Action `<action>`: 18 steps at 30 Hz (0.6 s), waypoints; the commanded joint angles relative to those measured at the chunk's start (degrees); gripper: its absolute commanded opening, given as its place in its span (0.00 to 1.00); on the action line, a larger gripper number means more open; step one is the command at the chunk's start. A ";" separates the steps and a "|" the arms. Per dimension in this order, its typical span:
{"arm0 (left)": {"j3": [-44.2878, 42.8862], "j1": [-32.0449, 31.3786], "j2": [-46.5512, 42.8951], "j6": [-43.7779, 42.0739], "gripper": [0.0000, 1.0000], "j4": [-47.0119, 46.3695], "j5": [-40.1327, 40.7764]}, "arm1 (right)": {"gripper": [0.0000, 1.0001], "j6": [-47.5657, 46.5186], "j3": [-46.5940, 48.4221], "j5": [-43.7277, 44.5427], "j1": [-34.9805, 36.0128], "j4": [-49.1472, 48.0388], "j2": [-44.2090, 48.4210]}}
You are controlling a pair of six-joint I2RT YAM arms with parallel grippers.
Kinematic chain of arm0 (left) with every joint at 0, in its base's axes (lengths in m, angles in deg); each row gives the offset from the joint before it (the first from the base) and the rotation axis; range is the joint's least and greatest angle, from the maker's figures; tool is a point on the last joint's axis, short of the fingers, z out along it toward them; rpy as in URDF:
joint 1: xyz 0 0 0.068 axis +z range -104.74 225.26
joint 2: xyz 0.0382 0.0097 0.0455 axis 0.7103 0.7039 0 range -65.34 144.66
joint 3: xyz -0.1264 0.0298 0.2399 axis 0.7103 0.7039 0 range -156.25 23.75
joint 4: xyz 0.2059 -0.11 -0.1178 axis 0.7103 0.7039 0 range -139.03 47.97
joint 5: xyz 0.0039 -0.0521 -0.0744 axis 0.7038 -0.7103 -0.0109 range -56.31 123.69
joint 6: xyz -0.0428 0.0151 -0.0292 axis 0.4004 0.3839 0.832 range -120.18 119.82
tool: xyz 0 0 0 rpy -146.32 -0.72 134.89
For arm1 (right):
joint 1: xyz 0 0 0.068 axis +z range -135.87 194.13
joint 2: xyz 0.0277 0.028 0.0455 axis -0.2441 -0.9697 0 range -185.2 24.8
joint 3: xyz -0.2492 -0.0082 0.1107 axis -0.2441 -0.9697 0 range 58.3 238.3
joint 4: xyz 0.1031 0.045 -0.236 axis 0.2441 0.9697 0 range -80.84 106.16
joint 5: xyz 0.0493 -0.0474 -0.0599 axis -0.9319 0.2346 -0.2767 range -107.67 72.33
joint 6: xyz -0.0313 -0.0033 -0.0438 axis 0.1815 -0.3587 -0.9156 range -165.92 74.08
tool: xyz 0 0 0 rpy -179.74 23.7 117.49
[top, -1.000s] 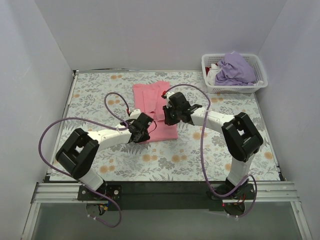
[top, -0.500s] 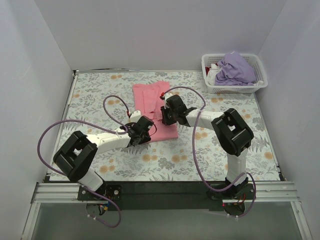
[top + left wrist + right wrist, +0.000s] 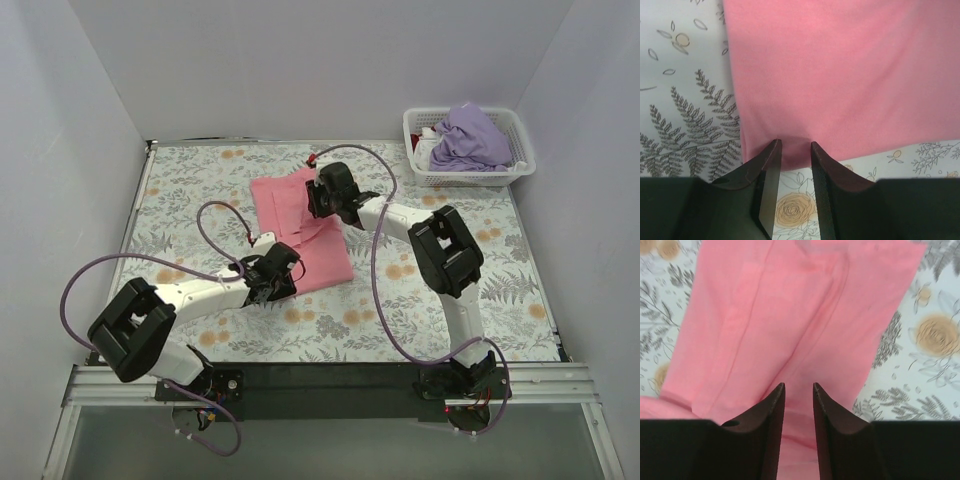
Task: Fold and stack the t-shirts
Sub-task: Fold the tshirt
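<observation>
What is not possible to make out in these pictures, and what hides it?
Left wrist view: whether the left gripper pinches the pink t-shirt; its own tips cover the hem there.
Right wrist view: whether the right gripper touches the cloth or hangs above it; the viewing angle hides the contact.
Top view: what lies in the basket beneath the lavender t-shirt, which covers it.

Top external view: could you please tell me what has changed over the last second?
The right claw moved toward the far side along the salmon pink t-shirt. The left claw drew back toward near-left at its near edge, and the shirt shifted slightly left. Grip changes are unclear. The lavender t-shirt stayed in the basket.
</observation>
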 commanded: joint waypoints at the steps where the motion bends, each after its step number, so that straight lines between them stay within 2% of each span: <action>1: 2.92 -0.53 -3.76 1.08 0.30 5.91 -2.81 | 0.36 -1.73 4.43 -2.05 -1.15 -0.43 2.67; 5: 3.98 -0.62 -6.84 1.70 0.30 6.61 -3.08 | 0.36 -1.21 -2.32 -11.36 -0.62 -1.13 8.54; 11: 5.30 -0.62 -8.52 2.32 0.30 6.88 -3.78 | 0.34 -0.60 -19.18 -16.56 3.59 -7.28 18.84; 14: 5.82 -0.62 -8.78 2.58 0.31 6.88 -3.87 | 0.28 0.90 -23.42 -18.06 5.53 -10.18 19.91; 18: 6.26 -0.53 -8.96 2.67 0.31 6.79 -3.87 | 0.24 1.51 -23.79 -18.23 7.90 -12.38 17.19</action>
